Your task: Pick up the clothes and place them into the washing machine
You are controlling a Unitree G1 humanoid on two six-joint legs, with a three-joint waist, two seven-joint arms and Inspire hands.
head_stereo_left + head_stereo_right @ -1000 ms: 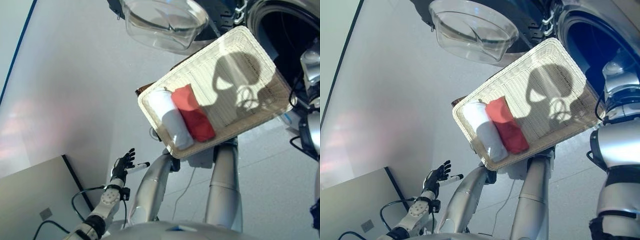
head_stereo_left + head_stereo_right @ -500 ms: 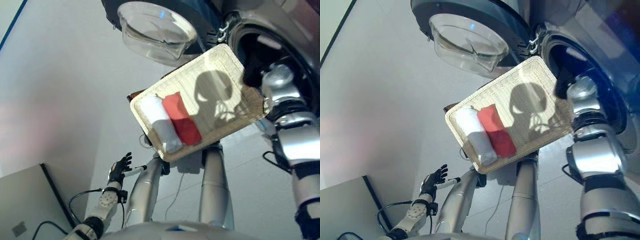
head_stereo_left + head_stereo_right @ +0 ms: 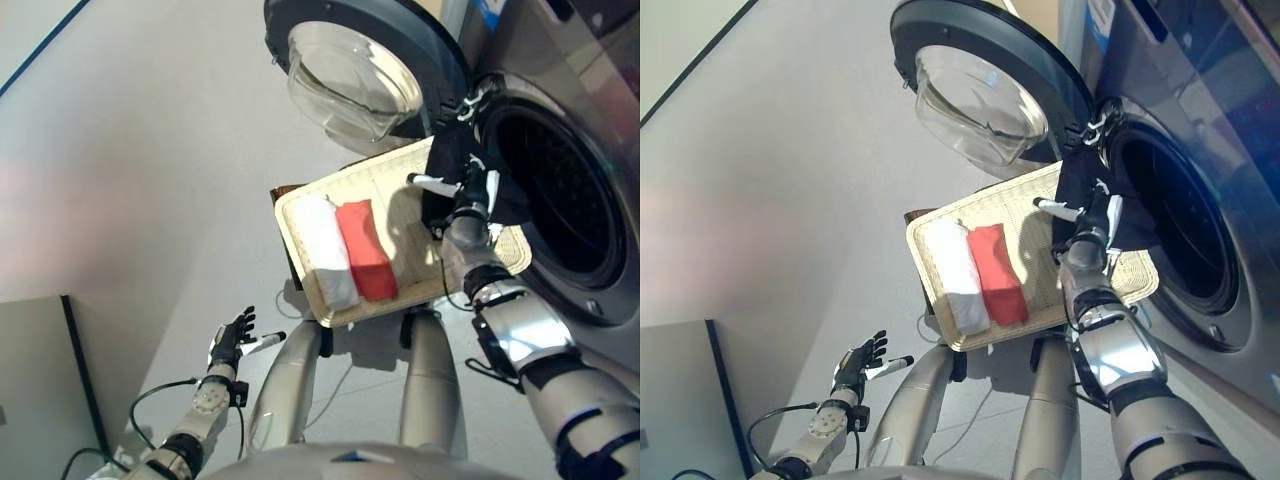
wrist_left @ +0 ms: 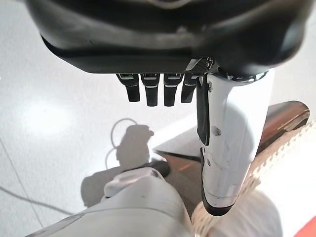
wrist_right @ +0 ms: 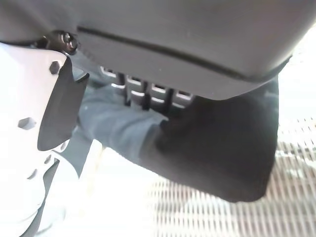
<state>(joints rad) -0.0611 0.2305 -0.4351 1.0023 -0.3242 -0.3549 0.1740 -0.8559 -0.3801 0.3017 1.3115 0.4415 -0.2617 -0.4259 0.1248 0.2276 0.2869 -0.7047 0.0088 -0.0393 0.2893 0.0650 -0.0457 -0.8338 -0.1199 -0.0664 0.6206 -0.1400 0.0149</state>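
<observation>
My right hand (image 3: 466, 195) is opening to let go of a black cloth (image 3: 445, 160) above the right part of a white wicker basket (image 3: 398, 190), just left of the washing machine's open drum (image 3: 560, 195). In the right wrist view the fingers show against the dark cloth (image 5: 222, 153) over the basket's weave (image 5: 222, 215). A folded white cloth (image 3: 325, 250) and a folded red cloth (image 3: 365, 250) lie side by side in the basket's left half. My left hand (image 3: 228, 343) hangs low at the left, open and holding nothing.
The machine's round door (image 3: 360, 75) with its glass bowl stands open beyond the basket, hinged at the drum's left rim. A grey panel (image 3: 35, 380) fills the lower left corner. Pale floor lies to the left.
The camera has swung toward the washing machine. My right hand has come from inside the drum to over the basket by the drum's rim, letting go of a black cloth. The left hand stays low.
</observation>
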